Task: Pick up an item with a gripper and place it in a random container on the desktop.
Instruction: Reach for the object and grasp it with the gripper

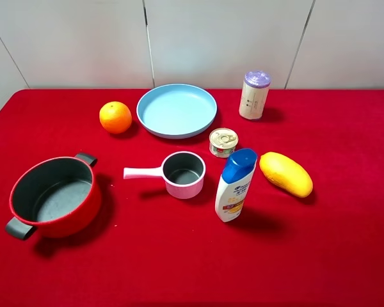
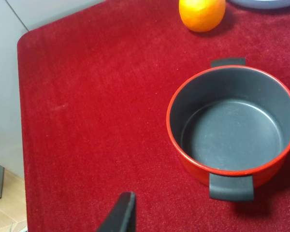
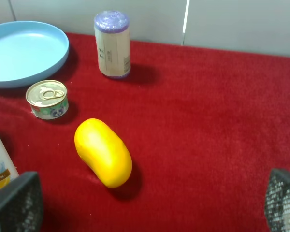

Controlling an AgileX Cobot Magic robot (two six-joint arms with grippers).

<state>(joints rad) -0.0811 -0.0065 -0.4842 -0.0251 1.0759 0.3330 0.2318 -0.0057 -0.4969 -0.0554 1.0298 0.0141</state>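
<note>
The yellow oblong item (image 1: 286,173) lies on the red desktop (image 1: 179,268) at the right, beside a shampoo bottle. In the right wrist view the item (image 3: 103,152) rests ahead of my right gripper (image 3: 150,183), whose two mesh-padded fingers stand wide open with nothing between them. The big red container (image 1: 54,197) with a dark grey inside sits at the left and looks empty. In the left wrist view the container (image 2: 234,126) is close by, and only one black finger (image 2: 122,212) of my left gripper shows. Neither arm appears in the exterior high view.
A round orange fruit (image 1: 115,117), a light blue plate (image 1: 176,110), a small tin can (image 1: 223,141), a pink saucepan (image 1: 179,174), a white and blue shampoo bottle (image 1: 235,185) and a purple-capped cylinder (image 1: 255,94) stand around the middle and back.
</note>
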